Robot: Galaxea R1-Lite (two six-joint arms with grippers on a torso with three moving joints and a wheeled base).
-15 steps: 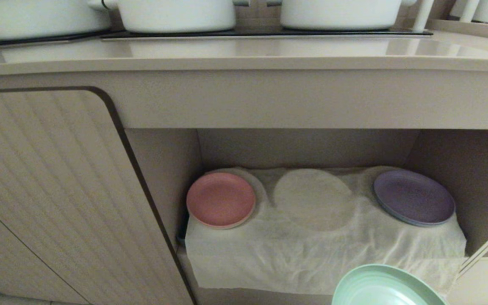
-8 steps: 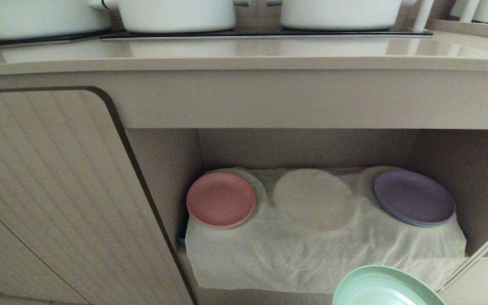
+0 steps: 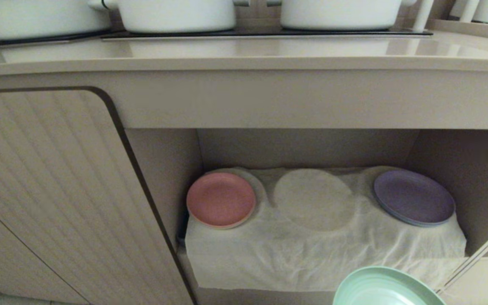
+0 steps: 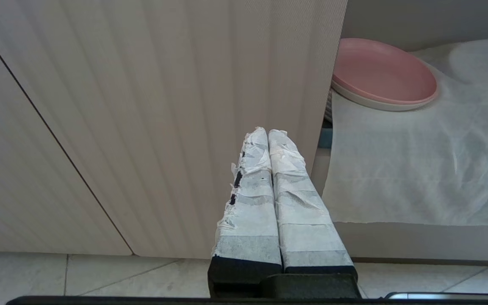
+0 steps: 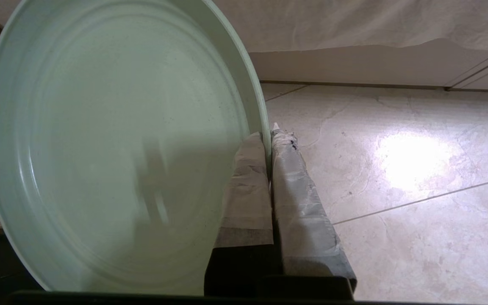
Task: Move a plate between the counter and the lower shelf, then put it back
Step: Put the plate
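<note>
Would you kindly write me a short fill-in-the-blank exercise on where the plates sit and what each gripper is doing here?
1. The right gripper has its fingers shut on the rim of the ____ plate.
2. On the lower shelf, the cloth-covered mound lies between the pink plate and the ____ plate.
3. The left gripper holds ____, its fingers shut.
4. White ____ stand on the counter.

Missing words: mint-green; purple; nothing; pots

A bare cloth mound (image 3: 314, 199) lies between pink plate (image 3: 220, 199) and purple plate (image 3: 413, 197).
</note>
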